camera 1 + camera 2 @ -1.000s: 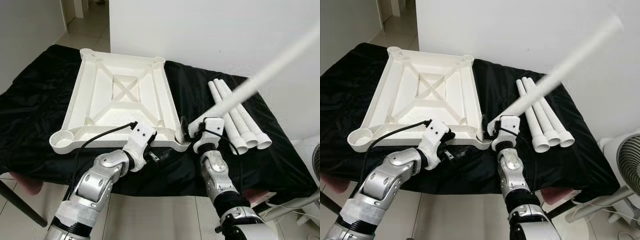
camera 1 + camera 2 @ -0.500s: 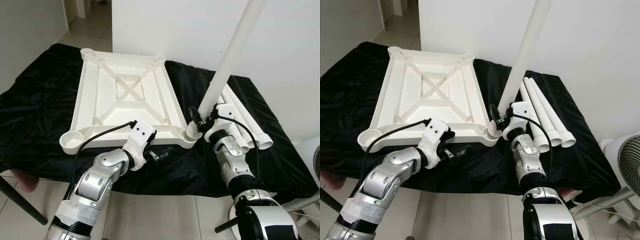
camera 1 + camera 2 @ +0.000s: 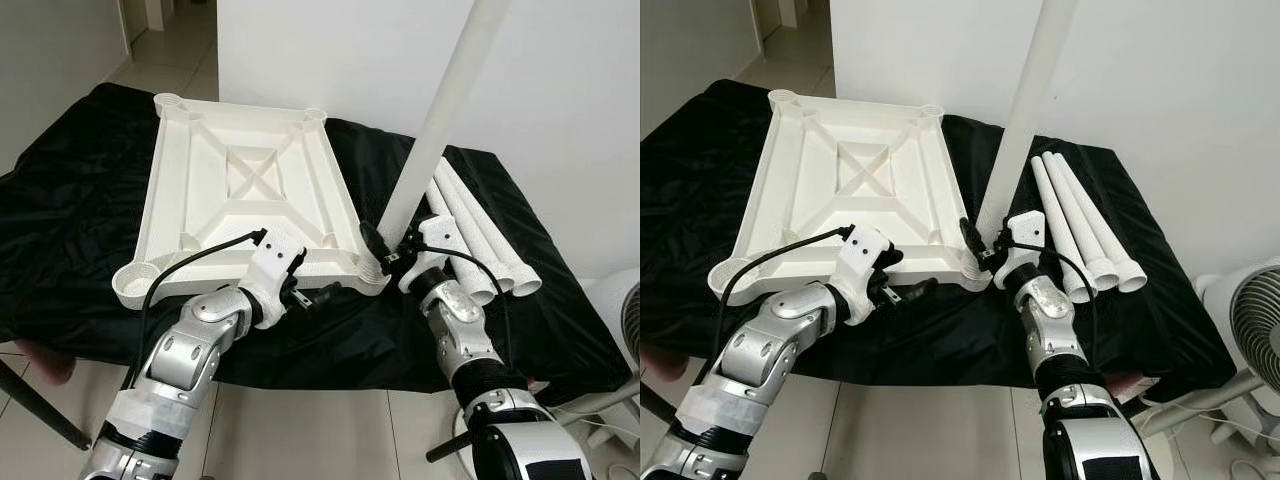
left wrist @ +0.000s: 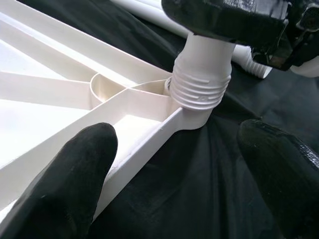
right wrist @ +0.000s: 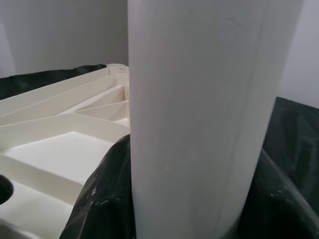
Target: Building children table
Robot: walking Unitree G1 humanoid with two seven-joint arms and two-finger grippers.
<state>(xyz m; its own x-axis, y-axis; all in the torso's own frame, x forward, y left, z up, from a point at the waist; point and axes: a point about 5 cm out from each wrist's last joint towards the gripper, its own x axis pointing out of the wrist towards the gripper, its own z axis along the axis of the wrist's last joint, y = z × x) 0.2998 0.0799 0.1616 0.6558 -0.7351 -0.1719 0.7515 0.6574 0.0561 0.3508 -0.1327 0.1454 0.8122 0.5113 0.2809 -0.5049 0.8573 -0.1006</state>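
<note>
The white tabletop (image 3: 240, 190) lies upside down on a black cloth. My right gripper (image 3: 390, 255) is shut on a long white leg (image 3: 440, 110) that stands nearly upright. The leg's threaded end (image 4: 202, 84) sits in the near right corner socket (image 4: 192, 117) of the tabletop. In the right wrist view the leg (image 5: 199, 114) runs between my black fingers (image 5: 104, 199). My left gripper (image 3: 303, 295) is open at the tabletop's near rim, left of that socket. One finger (image 4: 65, 174) is over the tabletop's inside, the other (image 4: 279, 169) over the cloth.
Three more white legs (image 3: 480, 240) lie side by side on the cloth to the right of the tabletop. A fan (image 3: 1250, 330) stands on the floor at the far right. A white wall rises behind the table, and tiled floor shows below its front edge.
My right gripper has swung the leg from a low slant towards the right up to nearly vertical, with its lower end now in the corner socket. My left gripper has stayed at the near rim.
</note>
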